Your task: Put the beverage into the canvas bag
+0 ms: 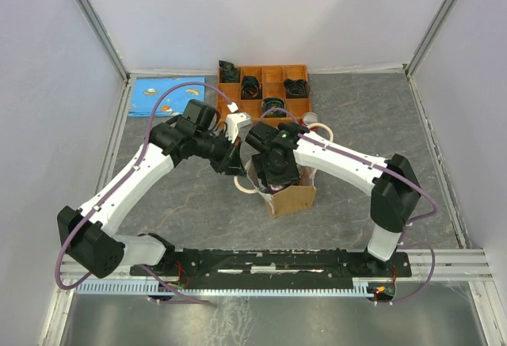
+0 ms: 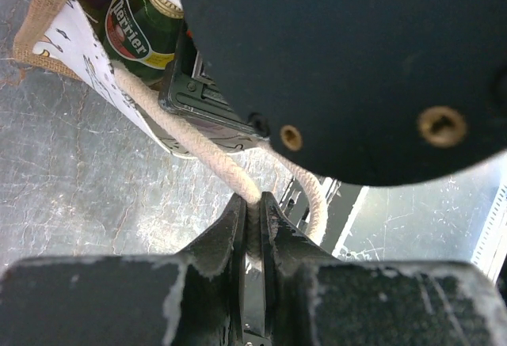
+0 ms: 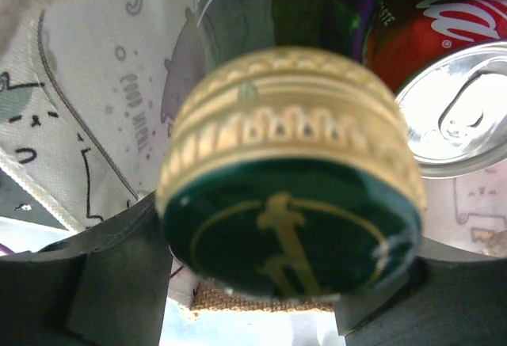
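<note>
The beverage (image 3: 289,219), a green glass bottle with a gold-edged cap, fills the centre of the right wrist view. It sits partly inside the canvas bag (image 1: 295,197), at the middle of the overhead frame. The right end effector (image 3: 289,279) hovers open at its top, fingers flanking the cap. The left end effector (image 2: 252,207) is clenched on a cream rope handle (image 2: 190,144), keeping the soft bag from sagging. Glass is likely heavy, rigid, slick and breakable, so the neck looks the sensible hold. The label reads "Perrier". A red can (image 3: 451,116) lies beside it, its script recognisable as Coca-Cola.
</note>
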Tool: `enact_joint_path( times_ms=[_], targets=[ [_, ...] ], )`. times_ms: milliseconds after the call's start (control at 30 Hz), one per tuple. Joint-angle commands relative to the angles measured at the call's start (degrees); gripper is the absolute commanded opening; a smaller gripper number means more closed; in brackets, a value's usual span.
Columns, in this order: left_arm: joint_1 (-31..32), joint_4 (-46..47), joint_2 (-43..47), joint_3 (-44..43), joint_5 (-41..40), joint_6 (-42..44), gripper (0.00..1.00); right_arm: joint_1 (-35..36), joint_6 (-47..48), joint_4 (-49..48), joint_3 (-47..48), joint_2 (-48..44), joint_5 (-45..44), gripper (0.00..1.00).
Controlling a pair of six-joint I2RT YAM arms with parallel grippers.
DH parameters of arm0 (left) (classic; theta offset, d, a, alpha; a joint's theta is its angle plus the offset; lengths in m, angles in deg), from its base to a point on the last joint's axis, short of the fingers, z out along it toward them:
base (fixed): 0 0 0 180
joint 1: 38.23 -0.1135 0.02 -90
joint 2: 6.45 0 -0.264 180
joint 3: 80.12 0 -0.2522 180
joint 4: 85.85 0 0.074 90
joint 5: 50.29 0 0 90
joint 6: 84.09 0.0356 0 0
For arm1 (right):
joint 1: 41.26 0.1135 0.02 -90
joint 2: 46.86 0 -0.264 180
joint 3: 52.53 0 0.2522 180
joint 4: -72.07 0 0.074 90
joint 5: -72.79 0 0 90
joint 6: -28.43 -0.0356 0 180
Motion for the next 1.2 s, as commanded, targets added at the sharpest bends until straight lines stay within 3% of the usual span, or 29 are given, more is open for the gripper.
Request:
enact_joint_path(
  times_ms=[0,100,267,333,567,633,800,1167],
  targets=[
    [0.32,-0.34,2.62,-0.39,4.2,1.94,0.08,0.44,-1.21,-5.14,-0.53,0.18,-0.54,0.0],
    [0.33,-0.34,2.63,-0.39,4.3,1.95,0.08,0.5,-1.26,-5.42,-1.43,0.97,0.06,0.03],
    [0.36,-0.95,2.4,-0.71,4.3,2.62,0.11,0.92,-1.06,-6.03,-1.54,1.21,0.3,0.4],
    [0.33,-1.41,2.22,-0.97,4.18,3.16,0.19,0.98,-0.55,-6.15,-1.14,1.24,0.3,0.55],
    [0.34,-2.09,1.68,-1.78,4.06,4.48,0.62,1.11,0.31,-6.43,0.06,1.09,0.14,0.75],
    [0.33,-2.09,1.66,-1.79,4.12,4.56,0.69,1.12,0.58,-6.46,0.62,0.82,0.08,0.79],
    [0.32,-2.07,1.31,-1.84,4.47,4.49,0.75,1.1,1.24,-5.96,2.23,0.56,-0.03,0.84],
    [0.33,-0.98,1.35,-2.23,4.65,3.13,0.76,1.1,1.0,-4.84,6.18,-5.27,-4.53,0.85]
  ],
)
